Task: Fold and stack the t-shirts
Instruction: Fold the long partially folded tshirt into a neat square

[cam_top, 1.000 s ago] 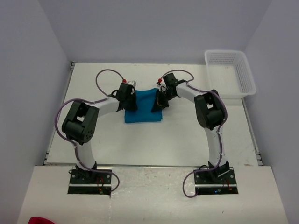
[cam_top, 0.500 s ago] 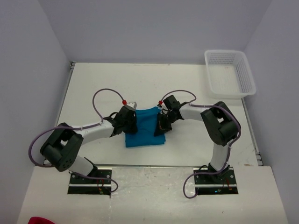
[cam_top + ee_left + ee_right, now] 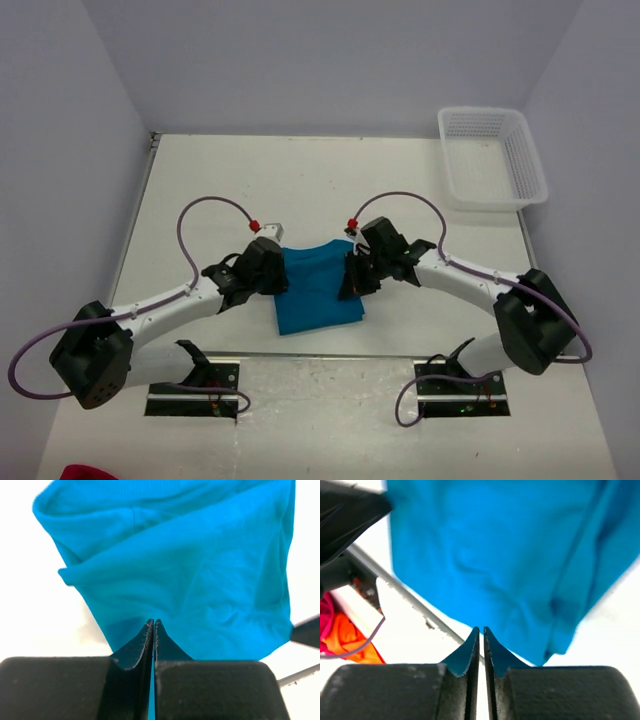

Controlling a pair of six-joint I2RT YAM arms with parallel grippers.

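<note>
Teal cloth is pinched in the left tool (image 3: 152, 622): its two black fingers are pressed together, and the fabric spreads out from their tips on both sides. The right tool (image 3: 481, 629) has its fingers all but together, with only a thin slit between them. The same teal fabric meets its tips and falls away to either side, so it too is clamped on the cloth's edge.

Both tools hold one t-shirt (image 3: 318, 295), the left tool partway along its left side and the right tool partway along its right side. The t-shirt is folded into a rough rectangle several layers thick, creased and wrinkled. It lies in the middle of the white surface (image 3: 300, 190), between the two outstretched arms. Its near edge sits close to the surface's near edge.

Well apart from it, at the far right corner, stands a white plastic basket (image 3: 527, 160). The right wrist view shows orange and pink fabric (image 3: 350, 640) beyond the near edge of the surface.
</note>
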